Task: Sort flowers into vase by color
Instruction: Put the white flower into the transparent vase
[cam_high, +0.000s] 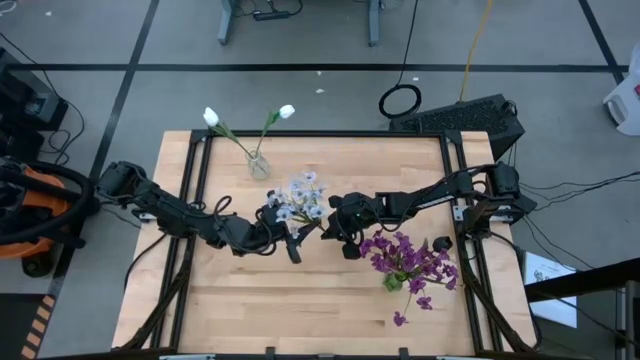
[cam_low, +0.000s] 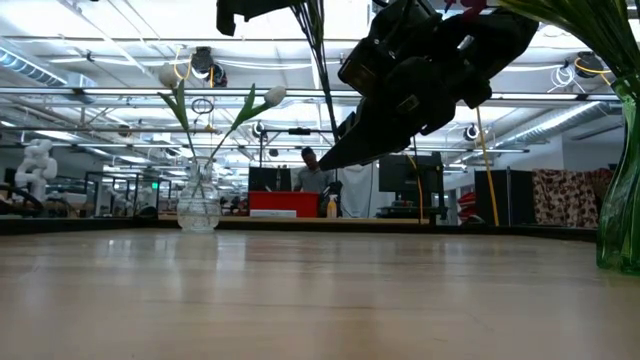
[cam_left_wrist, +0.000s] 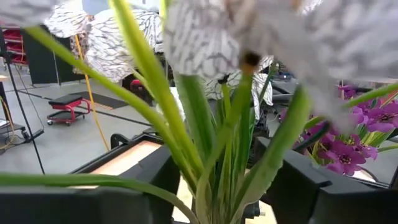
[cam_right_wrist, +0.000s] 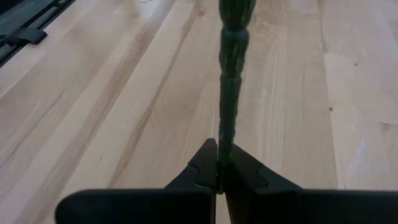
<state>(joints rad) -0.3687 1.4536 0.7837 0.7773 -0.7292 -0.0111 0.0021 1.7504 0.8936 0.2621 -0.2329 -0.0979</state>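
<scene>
the pale wooden slatted table (cam_high: 300, 300) is the reference surface. on it stand two vases. the clear glass vase (cam_high: 258, 165) near the table's far edge holds two white tulip-like buds on thin green stalks (cam_high: 212, 118). the green-tinted glass vase (cam_high: 394, 280), toward the table's near right corner, holds the purple small-petalled flower clusters (cam_high: 410, 258). both colours appear already sorted.

the remaining item, the pale grey-blue fluffy flower cluster (cam_high: 303, 196), is held above the table's middle, between the two vases and clear of the wood.

the right gripper (cam_right_wrist: 222, 169), just right of the table's middle and beside the purple clusters, is clamped on the dark green stalk (cam_right_wrist: 229, 74); the right wrist view shows the fingers meeting on the stalk with bare boards beyond it.

the left gripper (cam_high: 268, 220), just left of the table's middle, has its fingers on either side of the bundle of green stems under the grey-blue blooms. the left wrist view shows the two dark fingers (cam_left_wrist: 146, 180) flanking the stems, closed on them and gripping.

judged step: a hand-over or re-grip of the grey-blue cluster between the arms. the next move likely calls for the right to let go, as the left fingers already hold the stems. no third vase is visible, so the destination cannot be told.
</scene>
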